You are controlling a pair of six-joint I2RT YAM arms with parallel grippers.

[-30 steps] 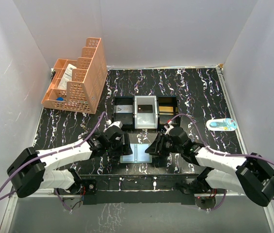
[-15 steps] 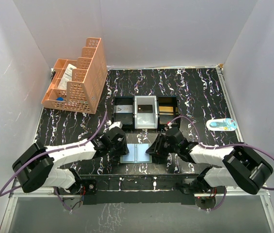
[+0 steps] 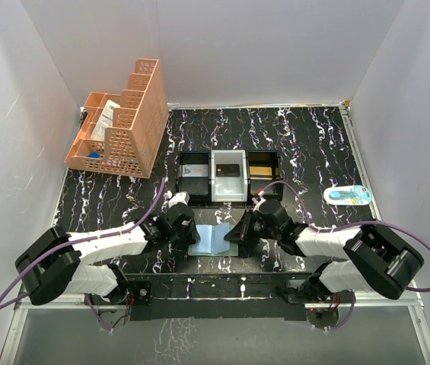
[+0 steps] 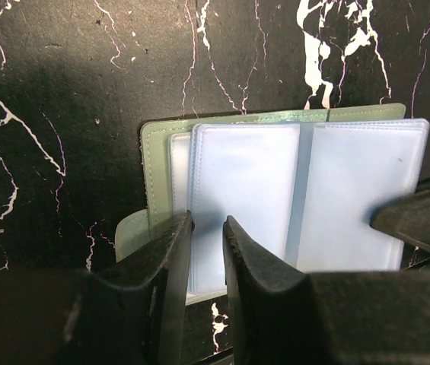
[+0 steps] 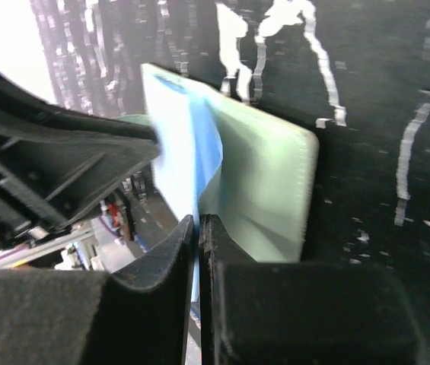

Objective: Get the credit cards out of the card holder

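From above, the card holder (image 3: pixel 213 239) lies open on the black marbled table (image 3: pixel 313 144), near the front edge and just this side of the three-compartment tray (image 3: pixel 229 199). The left gripper (image 3: pixel 188 239) is down at its left end and the right gripper (image 3: pixel 236 234) at its right end, so both arms meet over it. The orange lattice organiser (image 3: pixel 119 122) sits well off in the far left corner, and a small blue-and-white item (image 3: pixel 348 195) is out by the right edge. On the left wrist camera, the holder's green cover (image 4: pixel 154 167) is flat on the table with the pale, shiny sleeves (image 4: pixel 245 190) spread on top in two panels. The left fingers (image 4: pixel 170 251) sit over the near edge of the left panel, close together with only a slim gap, and pale sleeve shows through that gap; I cannot tell whether they are pinching anything. A dark part of the other gripper pokes in at the right. On the right wrist camera, one blue sleeve leaf (image 5: pixel 180 144) stands up off the green cover and runs straight down between the right fingers (image 5: pixel 161 262), which are pressed together on it, clamped on that leaf.
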